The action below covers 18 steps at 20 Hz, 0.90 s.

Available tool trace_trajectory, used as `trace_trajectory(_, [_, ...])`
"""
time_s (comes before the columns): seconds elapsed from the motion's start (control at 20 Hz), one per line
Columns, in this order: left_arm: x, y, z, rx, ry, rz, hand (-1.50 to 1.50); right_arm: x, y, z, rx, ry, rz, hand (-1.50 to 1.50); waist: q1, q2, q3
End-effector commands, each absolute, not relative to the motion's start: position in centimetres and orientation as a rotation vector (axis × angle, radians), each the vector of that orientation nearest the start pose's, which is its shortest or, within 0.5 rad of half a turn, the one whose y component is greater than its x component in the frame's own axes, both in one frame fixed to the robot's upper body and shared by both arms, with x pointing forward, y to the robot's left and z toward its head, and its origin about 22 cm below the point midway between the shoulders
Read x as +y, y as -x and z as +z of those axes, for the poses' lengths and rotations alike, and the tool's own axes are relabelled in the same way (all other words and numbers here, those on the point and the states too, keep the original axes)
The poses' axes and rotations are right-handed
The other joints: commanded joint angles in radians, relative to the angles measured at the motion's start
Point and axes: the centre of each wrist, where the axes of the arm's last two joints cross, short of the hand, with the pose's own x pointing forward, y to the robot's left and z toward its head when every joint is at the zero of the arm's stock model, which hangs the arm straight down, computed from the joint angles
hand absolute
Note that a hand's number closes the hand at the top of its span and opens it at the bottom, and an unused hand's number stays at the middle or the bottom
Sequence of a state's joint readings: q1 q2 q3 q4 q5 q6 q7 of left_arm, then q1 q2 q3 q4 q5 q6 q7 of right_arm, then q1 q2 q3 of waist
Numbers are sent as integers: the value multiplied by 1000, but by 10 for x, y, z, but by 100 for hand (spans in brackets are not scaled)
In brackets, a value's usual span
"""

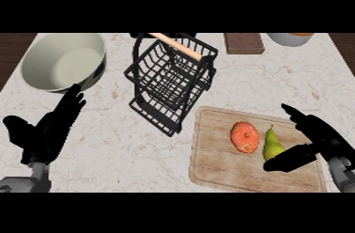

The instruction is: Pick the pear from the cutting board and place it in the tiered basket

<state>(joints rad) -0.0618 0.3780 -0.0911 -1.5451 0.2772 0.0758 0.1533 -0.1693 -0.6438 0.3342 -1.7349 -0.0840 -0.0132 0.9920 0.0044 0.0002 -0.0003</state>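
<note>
- Nearest me, the robot's black right hand [308, 145] sits over the right side of the pale slatted wooden cutting board [229, 173], fingers and thumb spread in a wide V and holding nothing yet.
- The green pear [273, 143] stands on that board just beside the thumb, inside the hand's open span, so the task's fruit is not yet picked up.
- Risk, as I judge it: the round orange-red fruit [244, 136] lies almost touching the pear's left side. Fingers closing from the right could shove the pear into it and set both rolling.
- The pear narrows toward its top, so a pinch placed high might let it slip out.
- The black left hand [49, 128] rests open on the marble counter [118, 147] at the left, fingers straight, well apart from the board.
- Between board and basket lies bare counter, open room for a lift and carry leftward.
- Farther back, the black wire tiered basket [170, 79] with its wooden handle [177, 45] looks tilted; its rim and handle could snag the hand coming in.
- The large pale ceramic bowl [64, 62] sits beyond, left, clear of the route.
</note>
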Motion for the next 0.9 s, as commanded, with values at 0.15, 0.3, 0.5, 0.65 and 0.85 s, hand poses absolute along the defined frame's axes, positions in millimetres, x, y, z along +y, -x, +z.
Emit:
trace_trajectory(0.15, [271, -241, 35, -1430, -67, -91, 0, -246, -272, 59, -729, 467, 544, -150, 4, 0, 1])
trace_trajectory(0.3, [291, -260, 35, -1431, -63, -93, 0, -264, -261, 49, -740, 527, 549, -150, -4, 0, 0])
trace_trajectory(0.5, [281, -262, 38, -1410, -70, -107, 0, -264, -269, 45, -731, 563, 555, -150, -3, 0, 0])
trace_trajectory(0.65, [283, -264, 44, -1419, -88, -86, 0, -256, -260, 48, -742, 561, 539, -150, -5, -1, 0])
trace_trajectory(0.85, [299, -260, 42, -1421, -78, -80, 0, -277, -250, 18, -637, 403, 619, 150, -5, 0, 1])
